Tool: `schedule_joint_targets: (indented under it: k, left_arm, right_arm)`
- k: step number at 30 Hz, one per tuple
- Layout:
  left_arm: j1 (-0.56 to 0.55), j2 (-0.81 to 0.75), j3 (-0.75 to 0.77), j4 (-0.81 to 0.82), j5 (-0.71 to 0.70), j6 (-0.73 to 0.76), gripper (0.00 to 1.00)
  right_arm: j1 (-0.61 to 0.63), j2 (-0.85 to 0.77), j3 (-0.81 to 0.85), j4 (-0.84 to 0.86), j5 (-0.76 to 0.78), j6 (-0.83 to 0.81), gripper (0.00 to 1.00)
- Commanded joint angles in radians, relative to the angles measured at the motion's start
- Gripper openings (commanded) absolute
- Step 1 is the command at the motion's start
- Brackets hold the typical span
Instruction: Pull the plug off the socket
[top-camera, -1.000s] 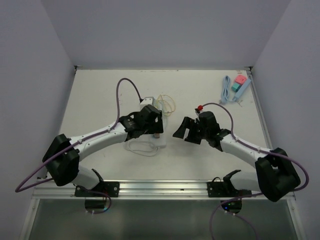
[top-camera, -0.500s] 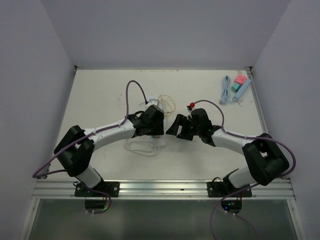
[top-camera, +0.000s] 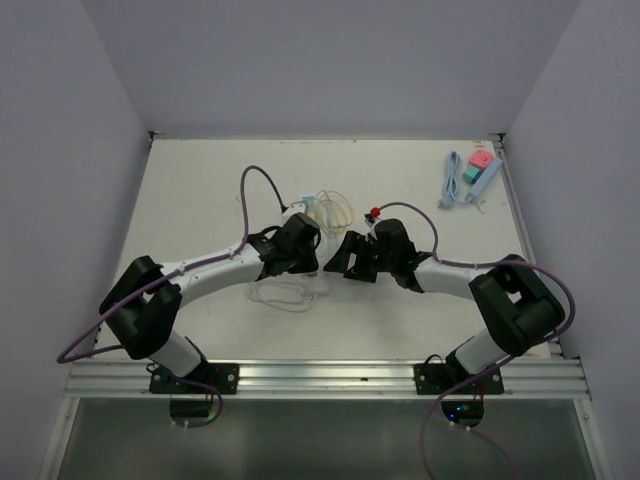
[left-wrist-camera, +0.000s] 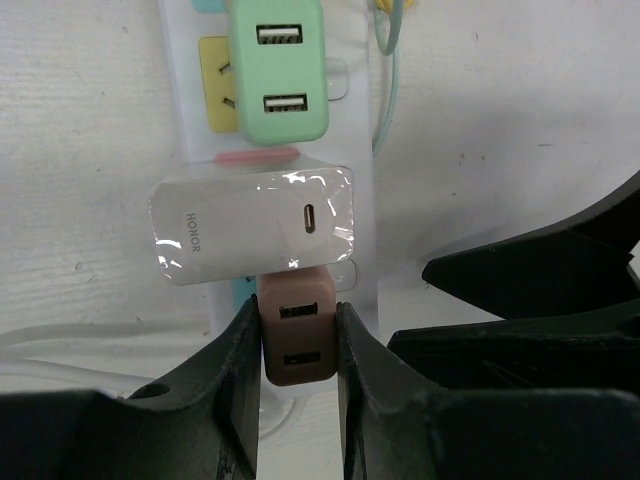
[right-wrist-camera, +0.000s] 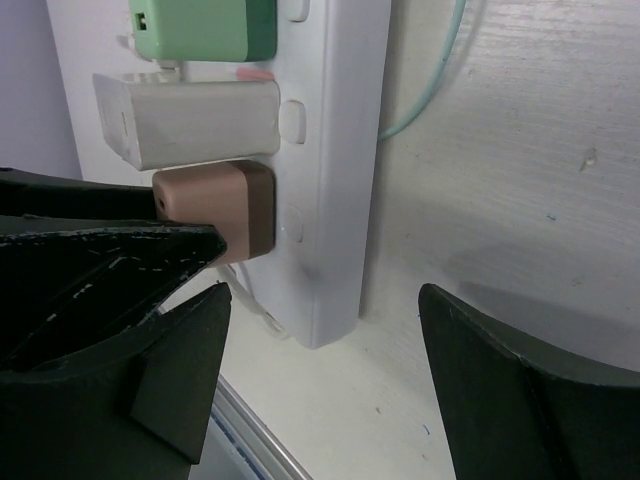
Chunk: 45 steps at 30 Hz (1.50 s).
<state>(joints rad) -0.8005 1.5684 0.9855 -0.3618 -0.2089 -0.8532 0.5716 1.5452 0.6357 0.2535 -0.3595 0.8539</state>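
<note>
Brown two-port plug (left-wrist-camera: 297, 340) seated in the end slot of the flat-lying white socket strip (left-wrist-camera: 358, 150)

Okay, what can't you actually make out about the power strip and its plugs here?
Left wrist view: brown plug sides covered by left fingers; green charger top cut by the frame edge.
Right wrist view: the plug's prongs, hidden inside the power strip.
Top view: plugs too small to tell apart.

Left arm (top-camera: 210, 268) and right arm (top-camera: 450, 277): white links, black joints. A purple cable (top-camera: 242, 200) runs along each (rather thin). The left hand (left-wrist-camera: 297, 312) and right hand (right-wrist-camera: 322, 300) are matte black.
</note>
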Motion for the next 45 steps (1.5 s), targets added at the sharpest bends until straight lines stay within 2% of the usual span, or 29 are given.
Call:
schedule_joint_targets:
  k: [1, 18, 21, 22, 24, 25, 27, 28, 30, 33, 36, 38, 40, 45]
  left_arm:
    - [0.026, -0.068, -0.073, 0.109, 0.039, -0.044, 0.02]
    - [0.153, -0.251, -0.378, 0.464, 0.2, -0.116, 0.0]
    - [0.165, -0.263, -0.41, 0.509, 0.227, -0.122, 0.0]
    - [0.175, -0.266, -0.418, 0.52, 0.244, -0.122, 0.0]
    - [0.187, -0.268, -0.444, 0.561, 0.258, -0.122, 0.0]
    - [0.191, -0.269, -0.45, 0.584, 0.272, -0.122, 0.0]
    - [0.202, -0.268, -0.464, 0.606, 0.282, -0.119, 0.0]
    - [0.204, -0.262, -0.464, 0.619, 0.29, -0.106, 0.0]
    - [0.205, -0.252, -0.455, 0.626, 0.298, -0.09, 0.0]
    - [0.205, -0.231, -0.447, 0.659, 0.324, -0.07, 0.0]
    - [0.205, -0.211, -0.441, 0.688, 0.338, -0.067, 0.0]
    - [0.207, -0.197, -0.438, 0.698, 0.336, -0.073, 0.0]
    - [0.207, -0.186, -0.433, 0.707, 0.338, -0.079, 0.0]
    - [0.227, -0.179, -0.458, 0.731, 0.353, -0.102, 0.0]
  right_arm:
    - [0.014, 0.029, 0.033, 0.078, -0.016, 0.017, 0.79]
    - [0.077, 0.222, 0.133, 0.193, -0.045, 0.083, 0.77]
    - [0.077, 0.231, 0.133, 0.216, -0.052, 0.089, 0.67]
    - [0.077, 0.23, 0.133, 0.217, -0.05, 0.086, 0.58]
    - [0.077, 0.217, 0.131, 0.217, -0.047, 0.076, 0.47]
    - [0.077, 0.213, 0.133, 0.216, -0.048, 0.071, 0.34]
    - [0.077, 0.195, 0.142, 0.205, -0.055, 0.056, 0.21]
    - [0.077, 0.185, 0.145, 0.181, -0.046, 0.047, 0.09]
    - [0.077, 0.144, 0.151, 0.112, -0.019, 0.004, 0.0]
    - [0.077, 0.099, 0.176, 0.002, 0.085, -0.073, 0.0]
    - [0.076, 0.063, 0.208, -0.205, 0.22, -0.124, 0.0]
    - [0.074, 0.056, 0.226, -0.278, 0.308, -0.142, 0.0]
    - [0.065, 0.058, 0.228, -0.347, 0.341, -0.142, 0.0]
    - [0.019, 0.058, 0.177, -0.372, 0.356, -0.125, 0.0]
